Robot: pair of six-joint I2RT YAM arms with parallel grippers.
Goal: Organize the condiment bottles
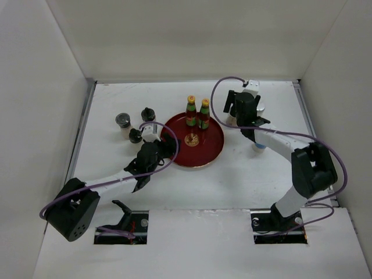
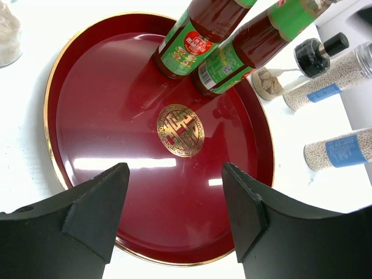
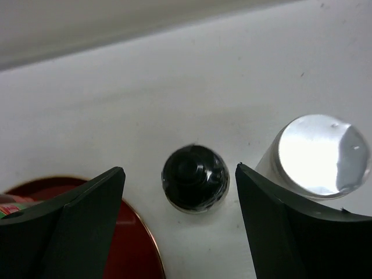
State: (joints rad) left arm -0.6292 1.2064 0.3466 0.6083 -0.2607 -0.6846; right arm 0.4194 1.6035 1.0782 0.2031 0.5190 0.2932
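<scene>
We judge that the work is in its early part: only the two orange-capped sauce bottles (image 1: 190, 111) stand on the red tray (image 1: 209, 148), at its far side and just beside each other, while the other bottles are on the table (image 1: 244, 180), to the left and to the right of the tray. The step in hand seems to be the picking of a black-capped bottle (image 3: 195, 178) on the right side. The right fingers (image 3: 110, 192) are spread wide and hold nothing; in the right wrist view they hang above this bottle, one at each side of its cap. A silver-lidded jar (image 3: 321, 154) stands just beside it, partly hidden behind one finger. The left fingers (image 2: 113, 186) are also spread and empty, over the left rim of the tray. For the next move, we think the right arm must go straight down and close on the bottle under its cap, without pushing the jar. Two blue-banded shakers (image 2: 343, 150) wait near the tray.
</scene>
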